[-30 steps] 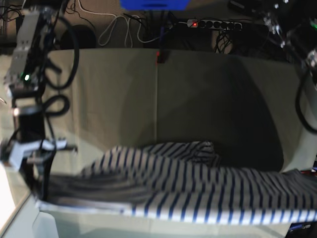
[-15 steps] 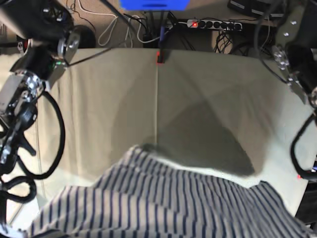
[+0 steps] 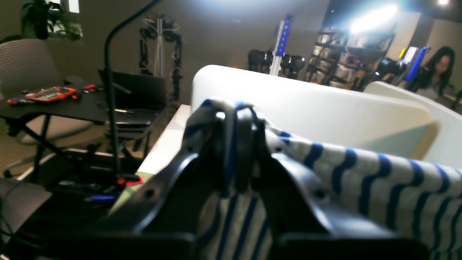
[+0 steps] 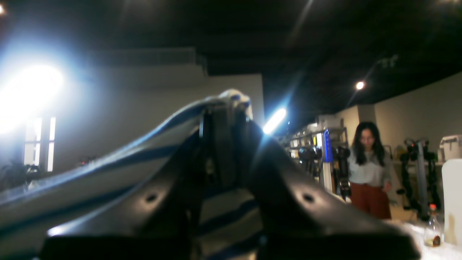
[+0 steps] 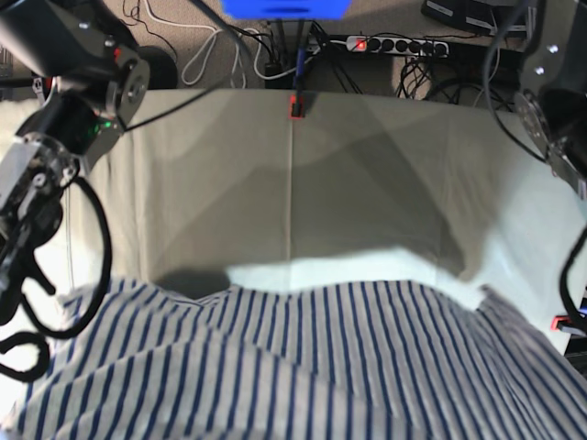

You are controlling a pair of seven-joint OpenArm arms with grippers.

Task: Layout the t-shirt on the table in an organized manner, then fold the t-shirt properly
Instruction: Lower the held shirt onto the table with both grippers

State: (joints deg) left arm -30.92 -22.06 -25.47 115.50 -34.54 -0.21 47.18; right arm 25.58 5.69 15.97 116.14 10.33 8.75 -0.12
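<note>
The t-shirt [image 5: 303, 367], white with thin blue stripes, hangs spread wide across the bottom of the base view, lifted close to the camera above the table [image 5: 367, 183]. Its shadow falls on the pale cloth behind it. In the left wrist view my left gripper [image 3: 234, 119] is shut on a bunched edge of the t-shirt [image 3: 361, 173], which trails off to the right. In the right wrist view my right gripper [image 4: 231, 108] is shut on another edge of the t-shirt [image 4: 108, 162], which stretches away to the left. Both grippers are out of frame in the base view.
My right arm [image 5: 64, 137] stands at the table's left side and my left arm [image 5: 550, 119] at its right. A red clamp [image 5: 295, 104] sits on the far edge, another [image 5: 559, 323] at the right. A power strip [image 5: 394, 43] and cables lie beyond. A person [image 4: 368, 169] stands in the background.
The t-shirt has gone from hanging lower above the table to hanging lifted and stretched wide near the camera. Both arms have risen and moved outward.
</note>
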